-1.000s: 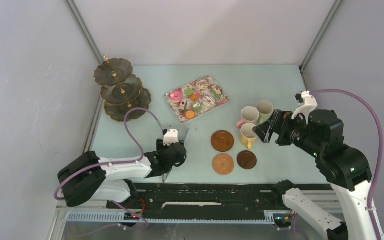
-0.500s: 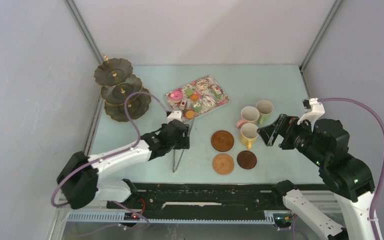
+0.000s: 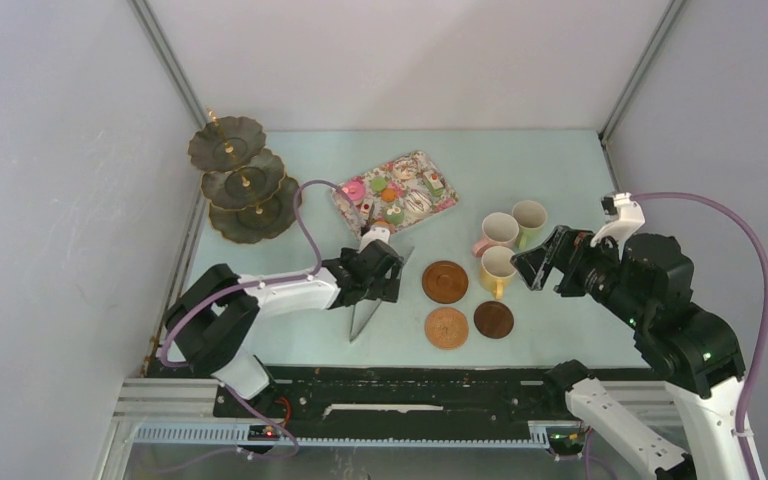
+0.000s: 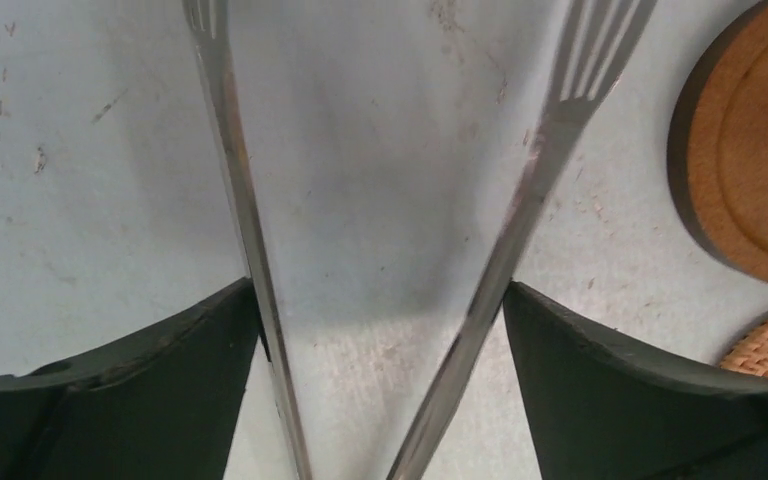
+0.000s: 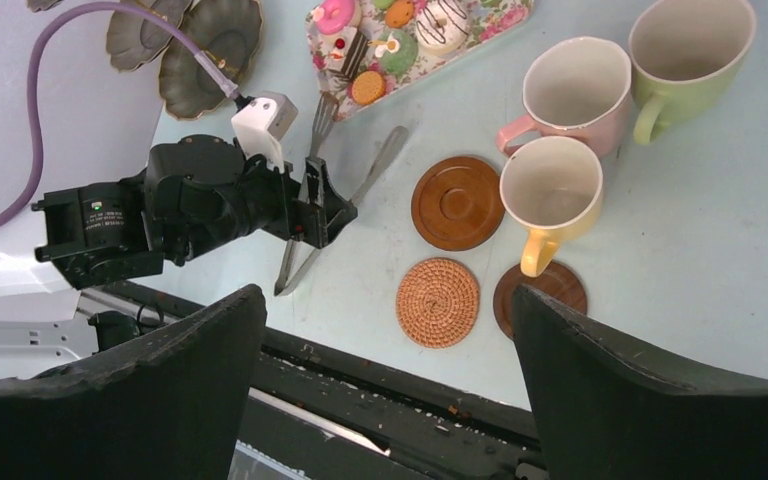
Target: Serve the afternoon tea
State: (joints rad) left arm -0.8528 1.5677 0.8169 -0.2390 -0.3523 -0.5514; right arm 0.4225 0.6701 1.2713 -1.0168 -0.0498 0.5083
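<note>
The flowered rectangular tray (image 3: 448,203) lies slanted on the pale blue-green counter (image 3: 550,160), which is matte and scuffed. The tray carries the small glossy toy cakes and macarons (image 3: 392,193): rounds, wedges and a pink ring.

Left of the tray, well apart from it, stands the three-tier stand (image 3: 242,185). Its dark scalloped plates are threaded on a thin gold spindle.

Right of the tray three smooth, empty, glazed mugs cluster together: the pink mug (image 3: 498,231), the green mug (image 3: 530,217) beyond it, and the yellow mug (image 3: 497,266) on their near side.

On the near side of the tray, towards the mugs, lie three round coasters. The turned wooden coaster (image 3: 445,281) has raised rings. The woven coaster (image 3: 447,327) is tan and ribbed. The small dark coaster (image 3: 493,319) sits just beside the yellow mug.

The left end effector (image 4: 380,300) is at the tray's near edge. Its black fingers (image 4: 600,380) are spread wide around the long metal tongs (image 4: 520,210). Each thin polished arm presses against a finger's inner face, and the slotted, fork-like tips point at the tray.

The right end effector (image 5: 388,292) hovers right of the tray beside the mugs. Its rough-edged black fingers are wide apart with nothing between them.
</note>
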